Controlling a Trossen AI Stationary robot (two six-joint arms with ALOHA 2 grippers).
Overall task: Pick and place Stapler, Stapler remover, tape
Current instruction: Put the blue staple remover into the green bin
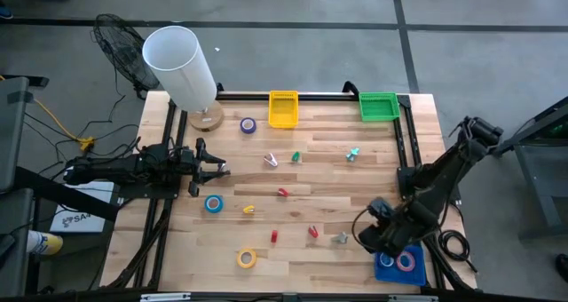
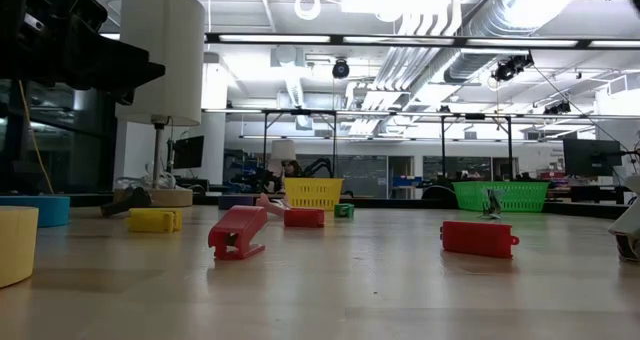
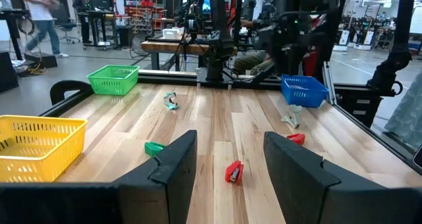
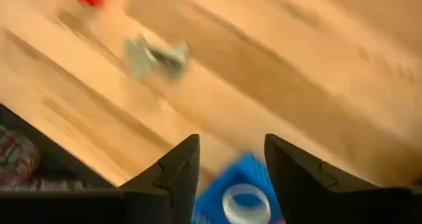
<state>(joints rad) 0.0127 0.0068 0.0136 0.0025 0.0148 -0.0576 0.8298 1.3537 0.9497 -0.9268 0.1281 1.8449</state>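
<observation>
The wooden table [image 1: 293, 191] carries scattered small items and three baskets. The right gripper [image 1: 383, 238] hangs at the table's near right corner, just beside the blue basket [image 1: 401, 265], fingers spread with nothing pinched. Two tape rolls [image 1: 397, 262] lie in that basket. The nearest loose piece, a grey stapler remover [image 1: 340, 238], lies just beside it toward the table's middle. The left gripper [image 1: 211, 167] waits at the left edge, fingers spread.
</observation>
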